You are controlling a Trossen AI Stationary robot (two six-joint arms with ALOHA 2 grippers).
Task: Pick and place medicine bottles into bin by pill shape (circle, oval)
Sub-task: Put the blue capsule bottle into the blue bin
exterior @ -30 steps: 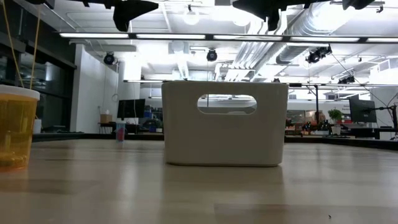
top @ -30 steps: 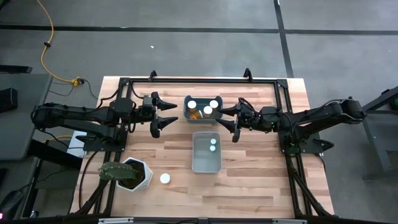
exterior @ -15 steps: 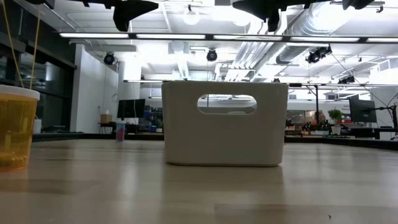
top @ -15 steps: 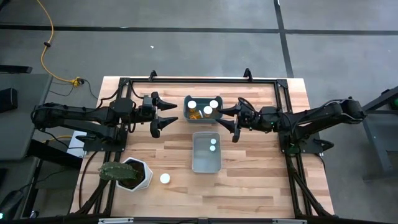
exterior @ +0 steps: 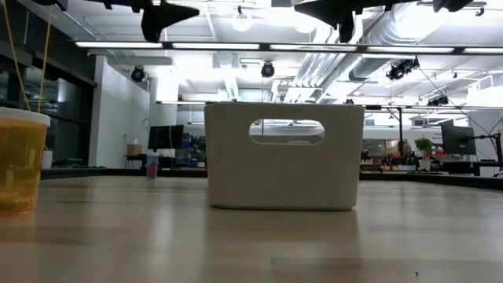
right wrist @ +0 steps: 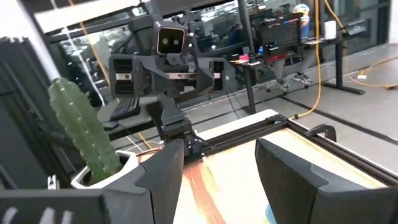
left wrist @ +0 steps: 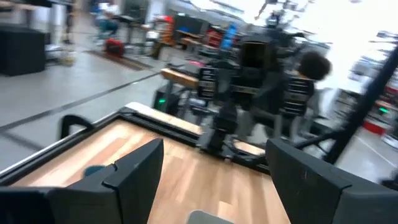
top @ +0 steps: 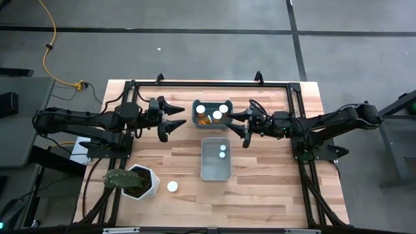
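Note:
Three amber medicine bottles with white caps [top: 217, 115] stand in the far bin [top: 195, 120]. Two small ones [top: 222, 151] sit in the near bin [top: 207, 170]. One more bottle [top: 172, 186] stands alone on the table near the front; the low view shows its amber body [exterior: 20, 161] at the left. My left gripper [top: 171, 120] hovers open, level, left of the far bin. My right gripper [top: 240, 127] hovers open, level, right of it. Both wrist views show open fingers [left wrist: 134, 168] [right wrist: 165, 168] with nothing between them.
A white hexagonal pot with a cactus [top: 133, 182] stands at the near left corner, beside the lone bottle. A black frame [top: 208, 82] runs along the table's far and side edges. Bare wood lies at the near right [top: 279, 188].
My left gripper has rolled a little about its own pointing line while staying in place. The bottles and the bins have not moved.

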